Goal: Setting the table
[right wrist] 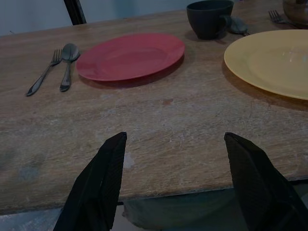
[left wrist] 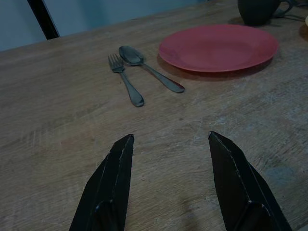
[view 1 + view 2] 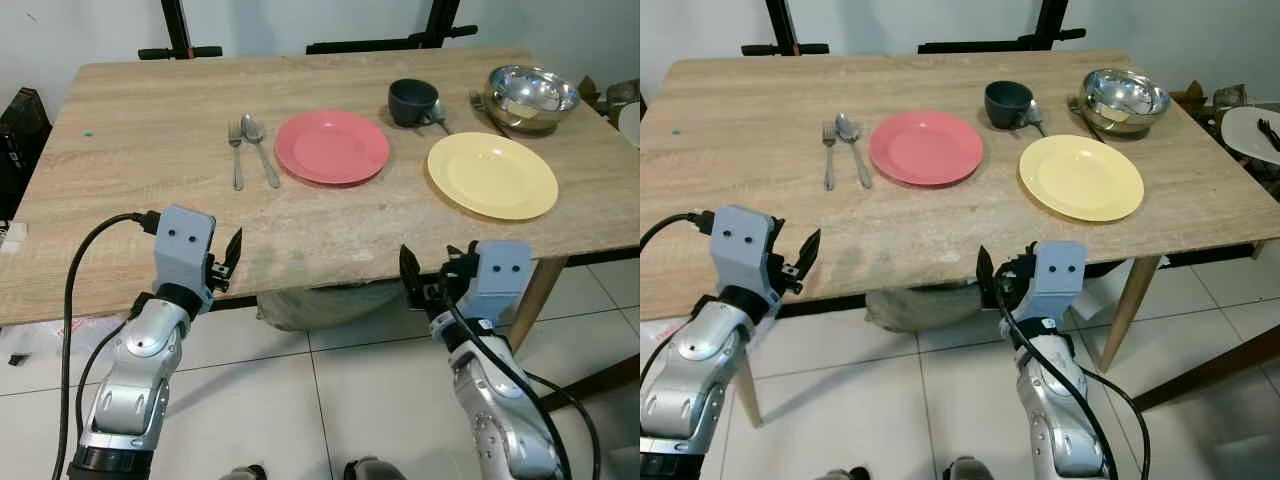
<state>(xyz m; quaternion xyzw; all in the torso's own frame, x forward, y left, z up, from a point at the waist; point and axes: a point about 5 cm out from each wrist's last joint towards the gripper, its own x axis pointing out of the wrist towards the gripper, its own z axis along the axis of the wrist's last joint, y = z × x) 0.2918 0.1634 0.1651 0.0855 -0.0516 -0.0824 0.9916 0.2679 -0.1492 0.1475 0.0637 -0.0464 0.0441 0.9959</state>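
On the wooden table (image 3: pixel 150 130) a red plate (image 3: pixel 332 146) lies in the middle, with a fork (image 3: pixel 236 155) and a spoon (image 3: pixel 260 148) side by side to its left. A yellow plate (image 3: pixel 492 175) lies to its right. Behind them stand a dark cup (image 3: pixel 412 101) with a second spoon (image 3: pixel 438 115) beside it, another fork (image 3: pixel 480 103) and a steel bowl (image 3: pixel 531 97). My left gripper (image 2: pixel 171 136) hovers open over the table's near edge, pointing at the fork and spoon. My right gripper (image 1: pixel 175 135) is open just before the near edge, empty, facing both plates.
Black stand legs (image 3: pixel 180 40) rise behind the table's far edge. A greyish bag (image 3: pixel 320 305) sits under the table on the tiled floor (image 3: pixel 300 400). A white round object (image 3: pixel 1252 130) and clutter stand off the right end. A dark object (image 3: pixel 15 130) is at the left.
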